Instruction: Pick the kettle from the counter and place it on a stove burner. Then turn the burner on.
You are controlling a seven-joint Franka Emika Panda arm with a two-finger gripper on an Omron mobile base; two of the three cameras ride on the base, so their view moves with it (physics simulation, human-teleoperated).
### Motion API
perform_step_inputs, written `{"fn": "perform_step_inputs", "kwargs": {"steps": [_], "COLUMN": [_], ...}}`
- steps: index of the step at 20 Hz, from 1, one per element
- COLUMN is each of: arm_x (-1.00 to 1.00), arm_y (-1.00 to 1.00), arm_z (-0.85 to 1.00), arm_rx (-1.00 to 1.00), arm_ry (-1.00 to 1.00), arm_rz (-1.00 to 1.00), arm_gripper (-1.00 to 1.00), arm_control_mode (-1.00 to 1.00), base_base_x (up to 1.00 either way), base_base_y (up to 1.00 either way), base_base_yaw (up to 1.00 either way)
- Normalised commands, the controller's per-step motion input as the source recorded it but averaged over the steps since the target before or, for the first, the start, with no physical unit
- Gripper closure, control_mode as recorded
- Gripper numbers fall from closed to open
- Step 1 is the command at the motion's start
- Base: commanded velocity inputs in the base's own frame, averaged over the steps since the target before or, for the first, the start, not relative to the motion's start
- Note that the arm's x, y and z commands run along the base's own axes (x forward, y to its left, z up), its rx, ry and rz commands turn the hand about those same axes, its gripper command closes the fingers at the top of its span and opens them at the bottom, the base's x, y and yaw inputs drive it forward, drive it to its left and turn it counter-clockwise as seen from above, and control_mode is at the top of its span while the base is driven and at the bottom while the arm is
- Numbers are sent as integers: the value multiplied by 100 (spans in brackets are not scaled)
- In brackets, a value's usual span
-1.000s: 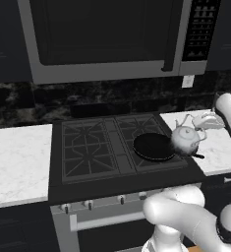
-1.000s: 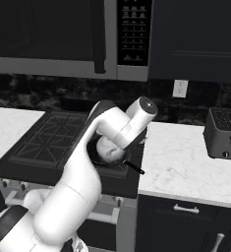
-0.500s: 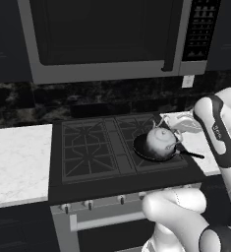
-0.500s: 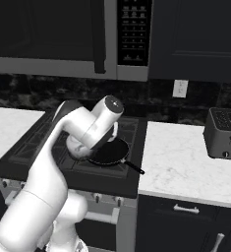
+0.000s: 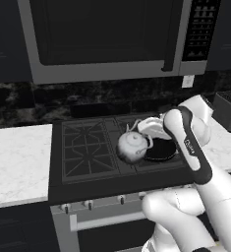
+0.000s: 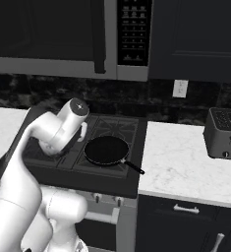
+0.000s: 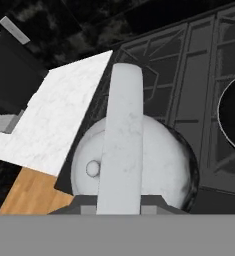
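Observation:
The small silvery-grey kettle (image 5: pixel 132 147) hangs in the air over the middle of the black cooktop, just left of the frying pan (image 5: pixel 161 149). My gripper (image 5: pixel 146 138) is shut on its pale handle (image 7: pixel 123 130), which runs straight up the hand view above the round body (image 7: pixel 161 167). Beneath and to the left of the kettle lies a front stove burner grate (image 5: pixel 87 150); no flame shows. White marble counter (image 5: pixel 16 162) flanks the stove on both sides. In the right base view my arm hides the kettle.
The black frying pan (image 6: pixel 106 149) sits on the right front burner, handle pointing to the right counter (image 6: pixel 186 160). A toaster (image 6: pixel 224 133) stands at the far right. A microwave (image 5: pixel 102 34) hangs above. Stove knobs (image 5: pixel 90 203) line the front panel.
My arm has swung left with the kettle, carrying it from above the right counter, over the frying pan, to the middle of the cooktop.

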Motion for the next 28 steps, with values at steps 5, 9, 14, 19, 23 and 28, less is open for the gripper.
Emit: {"fn": "perform_step_inputs", "kwargs": {"steps": [5,9,14,19,23,28], "arm_x": [0,0,2,16,13,22], "arm_y": [93,80,57,42,22,1], "arm_z": [0,0,0,0,0,0], "arm_rx": [1,0,0,0,0,0], "arm_ry": [3,2,3,2,4,8], "arm_rz": [0,0,-1,-7,-17,-24], "arm_gripper": [100,100,100,100,100,100], "arm_control_mode": [-100,-100,-100,-100,-100,-100], "base_base_x": [0,0,0,0,0,0], "base_base_y": [0,0,0,0,0,0], "base_base_yaw": [0,0,0,0,0,0]}}
